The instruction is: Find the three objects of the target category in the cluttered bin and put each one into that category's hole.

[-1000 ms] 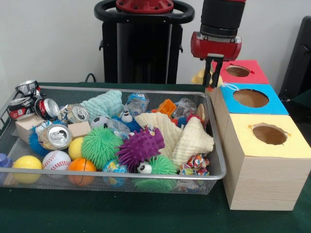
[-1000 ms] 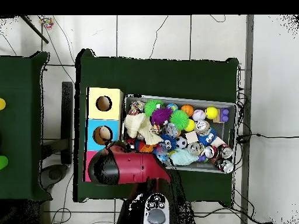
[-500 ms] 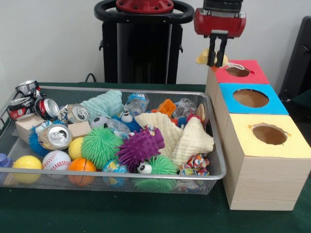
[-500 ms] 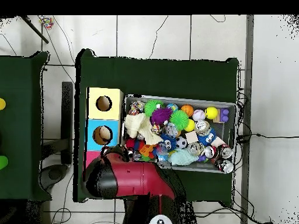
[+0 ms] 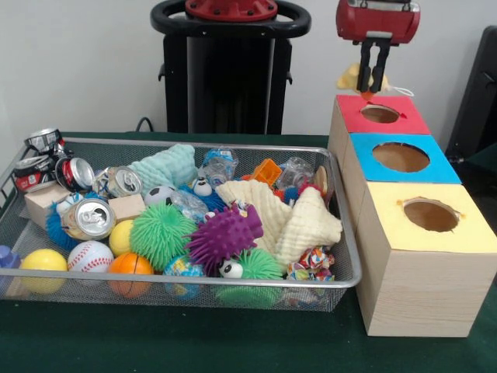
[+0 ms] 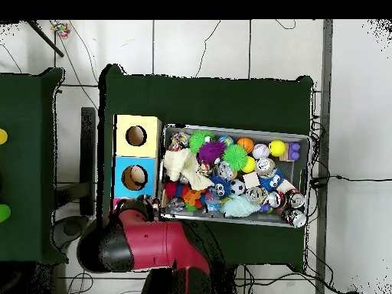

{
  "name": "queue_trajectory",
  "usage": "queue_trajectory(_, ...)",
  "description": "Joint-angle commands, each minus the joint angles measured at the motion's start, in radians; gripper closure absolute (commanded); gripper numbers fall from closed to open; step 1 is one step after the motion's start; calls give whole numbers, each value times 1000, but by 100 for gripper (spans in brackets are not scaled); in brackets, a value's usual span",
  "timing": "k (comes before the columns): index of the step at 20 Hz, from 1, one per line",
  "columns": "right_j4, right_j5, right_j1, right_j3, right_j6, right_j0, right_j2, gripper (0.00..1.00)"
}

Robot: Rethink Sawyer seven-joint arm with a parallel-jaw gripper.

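The end effector (image 5: pixel 373 78) is hanging just above the red box (image 5: pixel 378 115), its two dark fingers pinched together on a small pale yellow toy (image 5: pixel 353 76) — it looks like a rubber duck, though I can't be sure. The toy is dangling over the back edge of the round hole (image 5: pixel 380 114) in the red top, not yet inside it. In front of the red box the blue box (image 5: pixel 401 158) and the yellow box (image 5: pixel 429 215) are sitting in a row, each with its own hole. Beside them the wire mesh bin (image 5: pixel 194 289) is resting on the green table (image 5: pixel 178 342), holding spiky balls, crushed cans, cloths and a baseball. From overhead, the red arm (image 6: pixel 145 245) is covering the red box
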Motion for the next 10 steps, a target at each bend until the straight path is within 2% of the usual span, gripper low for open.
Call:
queue_trajectory(1, -47, -7, 75, 23, 159, 35, -38, 100)
queue_trajectory(5, -38, -29, 95, 23, 155, 44, -38, 100)
queue_trajectory(10, -35, -75, 114, 66, 110, -16, 29, 100)
